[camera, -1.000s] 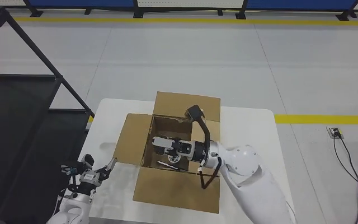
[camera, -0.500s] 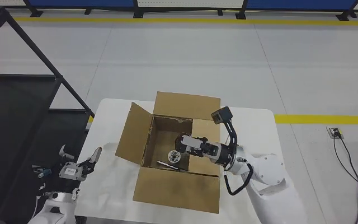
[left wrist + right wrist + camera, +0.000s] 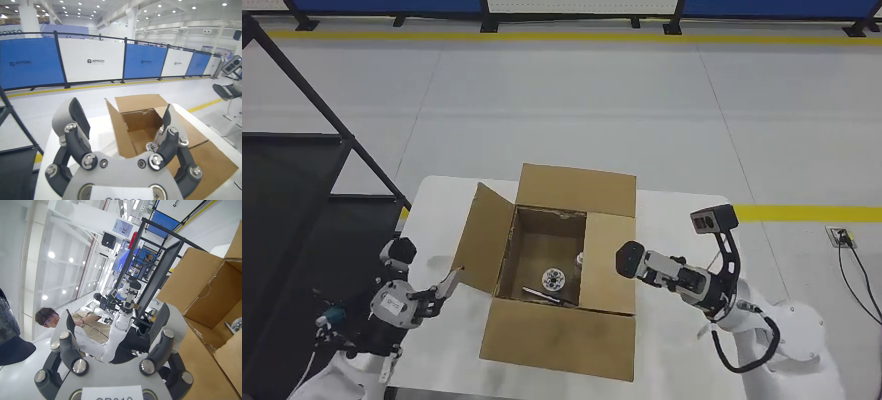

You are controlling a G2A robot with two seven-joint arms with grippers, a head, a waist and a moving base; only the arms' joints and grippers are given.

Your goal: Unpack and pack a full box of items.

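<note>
- While both arms stand outside the cardboard box (image 3: 560, 335), it sits on the white table (image 3: 447, 205) with its flaps folded open and its interior exposed from above
- Contents: a round white item (image 3: 554, 277) lies on the box floor, with a thin dark item (image 3: 540, 294) just beside it toward the near wall; a small pale object (image 3: 580, 259) by the right wall is too small to identify
- Left gripper (image 3: 442, 290): fingers spread wide and holding nothing, placed just outside the raised left flap and aimed toward the box
- Right gripper (image 3: 626, 259): fingers likewise wide apart and empty, placed over the right flap at the box's right rim
- Governing relation: the items lie to the left of the right gripper and toward the box's left side, down inside the walls; the upright left flap stands between them and the left gripper, so the right arm is judged the nearer and less obstructed
- Long axis: the thin dark item runs roughly along the near wall, slightly slanted, so a grasp would probably close across it, from near side to far side
</note>
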